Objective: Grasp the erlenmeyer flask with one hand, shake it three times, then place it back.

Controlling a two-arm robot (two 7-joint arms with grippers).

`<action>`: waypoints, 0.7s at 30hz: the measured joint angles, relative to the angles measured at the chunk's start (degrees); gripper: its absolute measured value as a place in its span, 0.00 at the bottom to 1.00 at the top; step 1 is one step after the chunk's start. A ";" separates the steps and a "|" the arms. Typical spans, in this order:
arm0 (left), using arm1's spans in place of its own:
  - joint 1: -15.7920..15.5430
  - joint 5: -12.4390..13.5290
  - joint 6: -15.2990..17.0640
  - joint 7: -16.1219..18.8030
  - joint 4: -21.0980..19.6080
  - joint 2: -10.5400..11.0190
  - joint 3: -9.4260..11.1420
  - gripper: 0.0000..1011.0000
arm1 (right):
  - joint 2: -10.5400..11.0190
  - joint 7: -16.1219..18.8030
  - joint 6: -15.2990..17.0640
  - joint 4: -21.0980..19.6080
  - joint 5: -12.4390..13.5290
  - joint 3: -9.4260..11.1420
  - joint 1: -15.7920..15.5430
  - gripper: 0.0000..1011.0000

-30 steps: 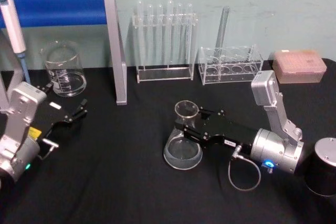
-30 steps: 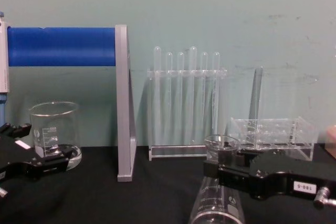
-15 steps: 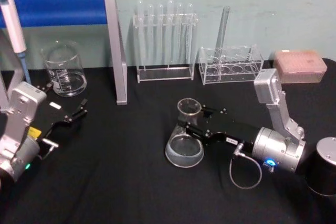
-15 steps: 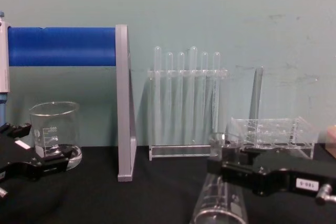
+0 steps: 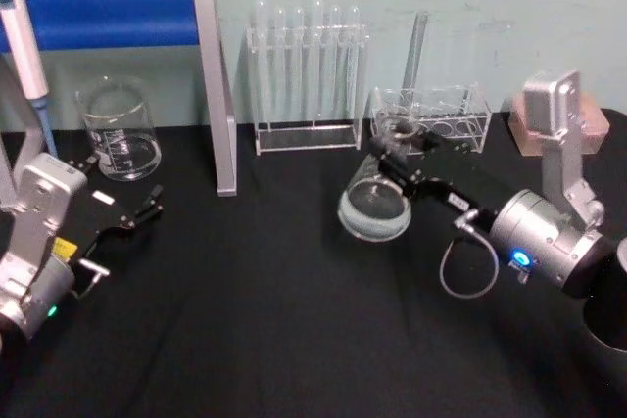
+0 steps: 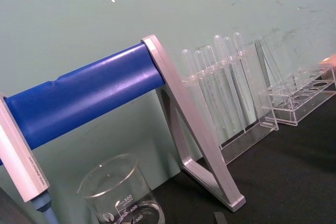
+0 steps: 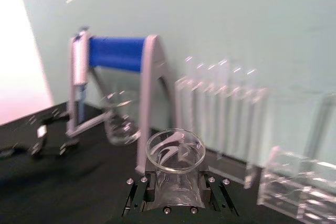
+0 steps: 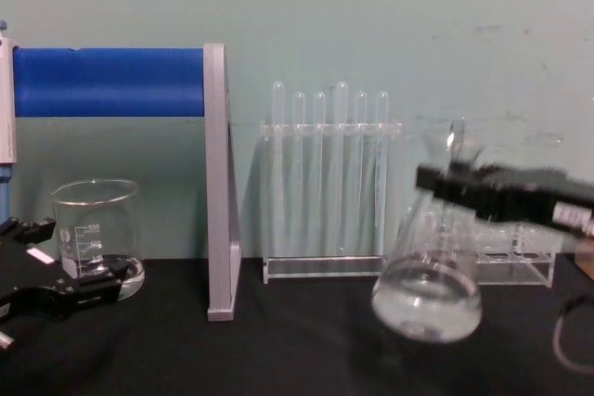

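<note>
The clear glass erlenmeyer flask (image 5: 375, 205) hangs tilted above the black table, right of centre, with its wide base (image 8: 428, 299) off the cloth. My right gripper (image 5: 393, 157) is shut on its narrow neck, and black fingers (image 8: 483, 194) clamp it just under the flared rim. In the right wrist view the flask's rim (image 7: 175, 151) sits between the two fingers (image 7: 140, 191). My left gripper (image 5: 145, 209) rests open and idle at the table's left, near the beaker; its fingers (image 8: 74, 290) hold nothing.
A straight glass beaker (image 5: 120, 134) stands at the back left beside a blue-and-grey stand (image 5: 217, 95) and a pipette (image 5: 24, 46). A test tube rack (image 5: 306, 75), a low acrylic rack (image 5: 431, 116) and a pink box (image 5: 588, 119) line the back. The black cylinder (image 5: 609, 325) far right is part of my right arm.
My right gripper has lifted the flask off the table and swung it up, back and to the right, tilting it. The left arm has not moved.
</note>
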 joint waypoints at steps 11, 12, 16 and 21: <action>0.00 0.00 0.00 0.00 0.00 0.00 0.00 0.99 | -1.93 -8.68 3.41 -8.01 -1.60 4.81 -4.27 0.45; 0.00 0.00 0.00 0.00 0.00 0.00 0.00 0.99 | -2.09 -8.93 3.65 -8.42 -1.73 5.13 -4.57 0.45; 0.00 0.00 0.00 0.00 0.00 0.00 0.00 0.99 | -2.49 -9.26 4.04 -8.98 -2.21 5.80 -5.09 0.45; 0.00 0.00 0.00 0.00 0.00 0.00 0.00 0.99 | -3.15 -8.88 4.50 -9.40 -2.96 6.02 -5.36 0.45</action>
